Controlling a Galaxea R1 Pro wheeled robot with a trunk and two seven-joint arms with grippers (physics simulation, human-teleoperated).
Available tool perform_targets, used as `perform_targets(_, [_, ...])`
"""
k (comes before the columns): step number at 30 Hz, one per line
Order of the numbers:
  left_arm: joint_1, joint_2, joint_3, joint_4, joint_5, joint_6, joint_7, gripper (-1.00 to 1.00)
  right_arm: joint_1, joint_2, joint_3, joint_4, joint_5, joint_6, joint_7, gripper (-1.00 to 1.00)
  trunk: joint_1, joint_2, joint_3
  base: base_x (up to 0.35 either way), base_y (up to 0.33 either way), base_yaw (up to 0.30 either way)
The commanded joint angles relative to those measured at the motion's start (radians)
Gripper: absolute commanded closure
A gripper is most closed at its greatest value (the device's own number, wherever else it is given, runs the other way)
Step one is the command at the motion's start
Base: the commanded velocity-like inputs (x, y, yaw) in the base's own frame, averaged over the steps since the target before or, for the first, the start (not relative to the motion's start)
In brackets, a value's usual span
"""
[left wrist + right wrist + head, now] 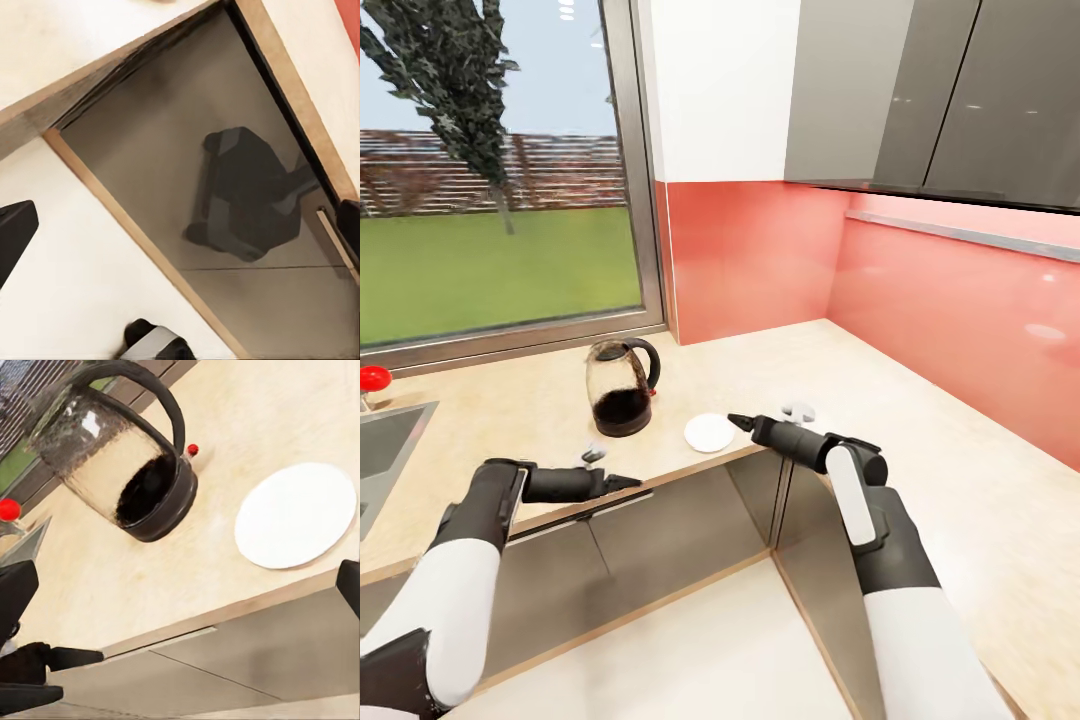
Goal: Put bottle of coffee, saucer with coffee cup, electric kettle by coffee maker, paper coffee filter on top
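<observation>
Both white-and-black forearms rise from the bottom of the head view, reaching toward the corner of the countertop point(920, 420). Ahead of the left arm, the left gripper point(622, 483) hangs in front of the counter's wooden edge, over the glossy grey cabinet fronts point(660, 540); its fingers come to one narrow dark tip in the head view, yet its own wrist camera shows dark finger parts at opposite borders, so I cannot tell whether it is open or closed. That wrist camera looks at a cabinet front point(225, 247) with a dark reflection of the robot on it, and at pale floor point(82, 285).

Further on, the right gripper point(742, 422) hovers just beside the saucer point(709, 432), holding nothing; its fingers also taper to a point in the head view while showing far apart in the right wrist view, so its state is unclear too. Lying flat near the counter edge, the saucer point(295, 514) is empty. Behind it and to its left stands the electric kettle point(622, 386), upright, dark in its lower part, apart from the saucer.

At the far left sits a sink point(385, 440) with a red knob point(374, 378). Beyond are a window point(500, 170) and a salmon backsplash point(760, 250).
</observation>
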Motion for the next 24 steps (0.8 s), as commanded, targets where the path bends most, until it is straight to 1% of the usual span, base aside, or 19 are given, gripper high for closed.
perform_targets(1, [0.004,-0.007,-0.002,0.005,-0.005,0.004,-0.014,-1.00,-0.001,0.003,-0.003,0.005,0.005,0.005,0.012,-1.00,0.001,-0.002,-0.002,0.000,0.000,0.000])
perform_targets(2, [0.010,-0.001,-0.007,0.011,0.001,-0.001,-0.020,-1.00,0.000,0.002,-0.003,0.011,0.006,0.006,0.017,-1.00,0.001,-0.002,-0.002,0.000,0.000,0.000])
perform_targets(3, [0.008,0.005,-0.001,0.016,0.006,0.005,-0.025,-1.00,0.002,0.003,-0.003,0.005,0.006,0.007,0.011,-1.00,0.001,-0.002,-0.002,0.000,0.000,0.000])
perform_targets(10, [-0.027,0.045,0.035,-0.024,-0.033,0.044,-0.034,-1.00,0.004,0.004,-0.004,-0.034,0.004,0.021,-0.026,-1.00,0.001,-0.002,-0.002,0.001,0.000,0.000])
perform_targets(14, [-0.029,0.065,0.049,-0.046,-0.056,0.066,-0.037,-1.00,0.004,0.004,-0.004,-0.057,0.003,0.023,-0.029,-1.00,0.001,-0.002,-0.002,0.173,0.000,0.000])
perform_targets(17, [-0.029,0.065,0.056,-0.054,-0.073,0.083,-0.037,-1.00,0.004,0.004,-0.004,-0.063,0.006,0.023,-0.030,-1.00,0.001,-0.002,-0.002,0.278,0.000,0.000])
perform_targets(18, [-0.029,0.065,0.057,-0.055,-0.073,0.088,-0.037,-1.00,0.004,0.004,-0.004,-0.063,0.006,0.023,-0.031,-1.00,0.001,-0.002,-0.002,0.308,0.000,0.000])
perform_targets(21, [-0.029,0.060,0.058,-0.053,-0.067,0.091,-0.035,-1.00,0.004,0.003,-0.005,-0.061,0.010,0.024,-0.033,-1.00,0.001,-0.002,-0.002,0.324,0.000,0.000])
perform_targets(24, [-0.029,0.043,0.058,-0.049,-0.057,0.090,-0.031,-1.00,0.005,0.001,-0.008,-0.044,0.011,0.024,-0.035,-1.00,0.001,-0.002,-0.002,0.334,0.000,0.000])
